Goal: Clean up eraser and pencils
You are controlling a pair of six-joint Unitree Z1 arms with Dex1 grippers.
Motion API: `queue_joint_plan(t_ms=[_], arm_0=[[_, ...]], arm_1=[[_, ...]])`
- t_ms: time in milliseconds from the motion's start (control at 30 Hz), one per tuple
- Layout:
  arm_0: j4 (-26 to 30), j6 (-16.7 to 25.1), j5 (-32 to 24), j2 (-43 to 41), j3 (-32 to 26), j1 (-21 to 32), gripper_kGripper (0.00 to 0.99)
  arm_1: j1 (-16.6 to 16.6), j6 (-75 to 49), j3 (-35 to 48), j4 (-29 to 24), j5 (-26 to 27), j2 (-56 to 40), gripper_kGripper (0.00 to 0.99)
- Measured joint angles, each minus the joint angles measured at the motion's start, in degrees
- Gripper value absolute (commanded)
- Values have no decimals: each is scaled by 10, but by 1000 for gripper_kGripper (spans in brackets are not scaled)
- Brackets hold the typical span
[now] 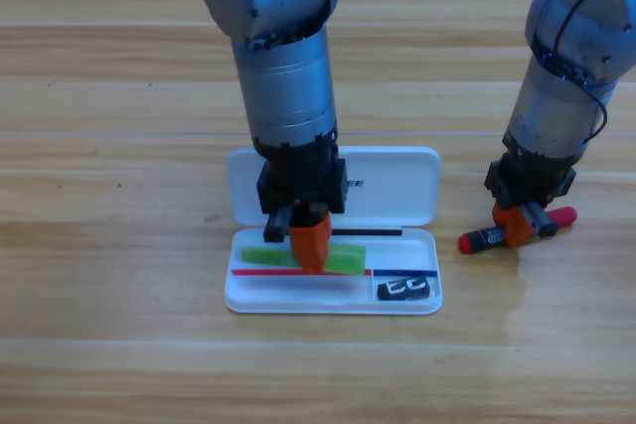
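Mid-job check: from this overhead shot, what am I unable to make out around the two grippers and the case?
- High view: middle of the green pencil, covered by the left gripper; grip unclear.
- High view: middle of the black-and-red pen, covered by the right gripper; contact unclear.
- Eraser lettering in the white case: too small.

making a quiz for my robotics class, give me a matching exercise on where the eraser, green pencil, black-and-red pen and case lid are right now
Things:
1. eraser
2. green pencil
3. black-and-red pen
4. case lid

Places:
A. on the bare table, under the right end effector
B. lying open behind the tray
C. in the tray's right corner
D. just above the tray, held by the left end effector

Pairs: 1-C, 2-D, 3-A, 4-B
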Motion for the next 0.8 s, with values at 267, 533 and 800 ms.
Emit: queue_joint_plan(t_ms=[267, 533, 800], arm_0=[[0, 0, 3, 2, 0, 10, 74], [-13, 10, 16, 2, 2, 10, 74], [-88, 23, 42, -10, 65, 10, 74]], arm_1=[[0, 8, 0, 0, -2, -1, 0], [0, 44, 1, 27, -2, -10, 0], [0, 75, 10, 84, 2, -86, 0]])
